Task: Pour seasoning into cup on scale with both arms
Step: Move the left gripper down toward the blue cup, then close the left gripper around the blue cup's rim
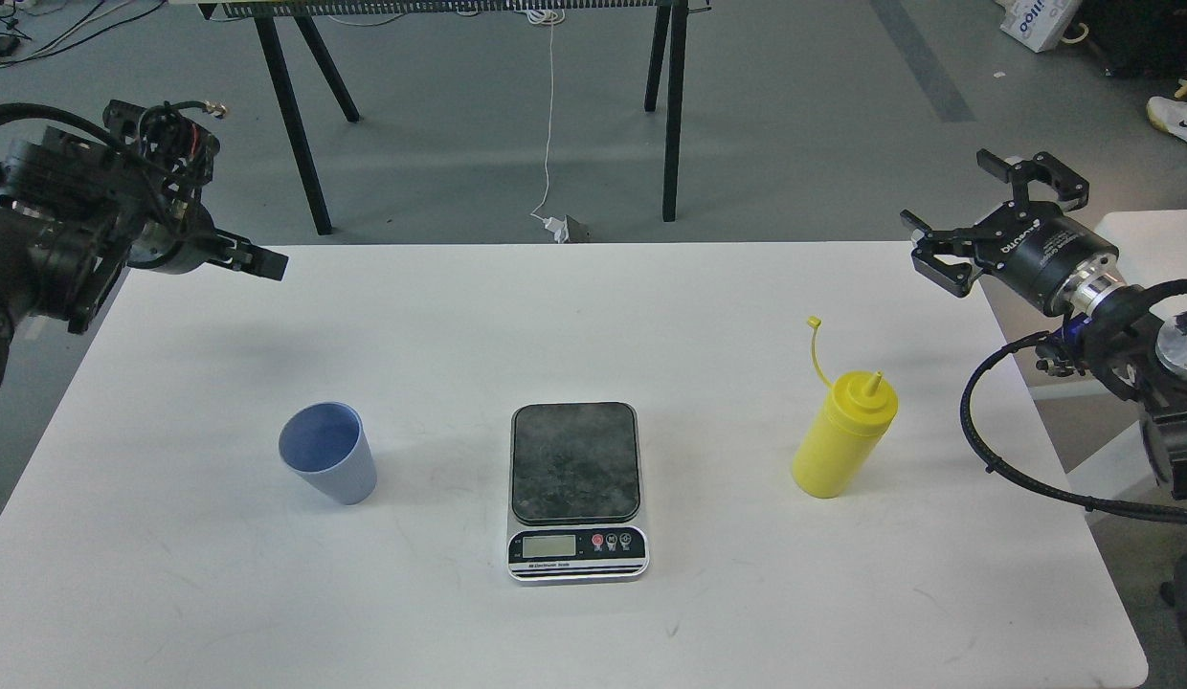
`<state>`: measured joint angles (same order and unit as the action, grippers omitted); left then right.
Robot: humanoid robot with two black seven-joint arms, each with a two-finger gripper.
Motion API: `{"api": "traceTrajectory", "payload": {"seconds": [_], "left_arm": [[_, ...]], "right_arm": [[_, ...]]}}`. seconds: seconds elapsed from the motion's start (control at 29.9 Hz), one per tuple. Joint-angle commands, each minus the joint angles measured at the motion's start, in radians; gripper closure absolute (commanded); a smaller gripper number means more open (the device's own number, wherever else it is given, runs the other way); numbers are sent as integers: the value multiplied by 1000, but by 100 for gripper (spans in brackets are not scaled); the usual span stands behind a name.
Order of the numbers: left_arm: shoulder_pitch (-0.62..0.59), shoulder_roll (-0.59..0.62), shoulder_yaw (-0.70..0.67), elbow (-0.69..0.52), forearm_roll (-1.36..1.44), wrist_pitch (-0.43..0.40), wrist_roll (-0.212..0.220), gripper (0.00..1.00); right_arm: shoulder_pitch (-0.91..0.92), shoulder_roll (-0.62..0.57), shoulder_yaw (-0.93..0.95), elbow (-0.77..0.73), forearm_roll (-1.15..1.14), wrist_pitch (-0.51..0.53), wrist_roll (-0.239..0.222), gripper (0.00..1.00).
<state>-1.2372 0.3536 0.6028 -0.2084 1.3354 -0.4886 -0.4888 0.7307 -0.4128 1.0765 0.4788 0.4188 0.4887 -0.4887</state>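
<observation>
The light-blue ribbed cup (329, 455) stands upright on the white table (593, 316), left of the scale (574, 490). The scale's dark top plate is bare. The yellow squeeze bottle of seasoning (842, 435) stands right of the scale with its cap strap sticking up. My right gripper (969, 209) is open and empty, above the table's far right corner, behind and to the right of the bottle. My left gripper (260, 261) hovers over the table's far left corner, well behind the cup. Its fingers cannot be told apart.
Black trestle legs (672, 105) and a white cable (551, 115) stand on the grey floor behind the table. A second white surface (1153, 239) lies at the right, under my right arm. Black cable loops hang off the right arm (986, 450) beside the table's right edge.
</observation>
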Motion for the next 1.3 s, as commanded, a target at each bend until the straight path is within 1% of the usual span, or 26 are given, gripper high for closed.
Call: {"api": "traceTrajectory", "payload": {"seconds": [0.0,0.13,0.2,0.27,0.3,0.4,0.5,0.57,0.7,1.27], "left_arm": [[-40,54,-17,-172,-8,0,0,0],[-145,151,-67,-458,-13,0,0,0],[-165,209,-101,-576,-10,0,0,0],[-174,249,-106,-655,5,0,0,0],[-177,258,-104,-673,21,0,0,0],[-177,281,-98,-695,123,0,0,0],[-168,327,-86,-723,159,0,0,0],[-165,349,-54,-743,177,0,0,0],[-146,354,-9,-740,209,0,0,0],[-84,338,-21,-740,203,0,0,0]], "right_arm": [[-7,0,0,-8,-2,0,0,3],[-14,0,0,-9,-2,0,0,3],[-14,0,0,-14,0,0,0,3],[-14,2,0,-22,0,0,0,3],[-14,0,0,-22,0,0,0,3],[-16,0,0,-23,0,0,0,3],[-22,0,0,-23,0,0,0,3],[-25,0,0,-23,0,0,0,3],[-28,2,0,-23,0,0,0,3],[-34,2,0,-22,0,0,0,3]]}}
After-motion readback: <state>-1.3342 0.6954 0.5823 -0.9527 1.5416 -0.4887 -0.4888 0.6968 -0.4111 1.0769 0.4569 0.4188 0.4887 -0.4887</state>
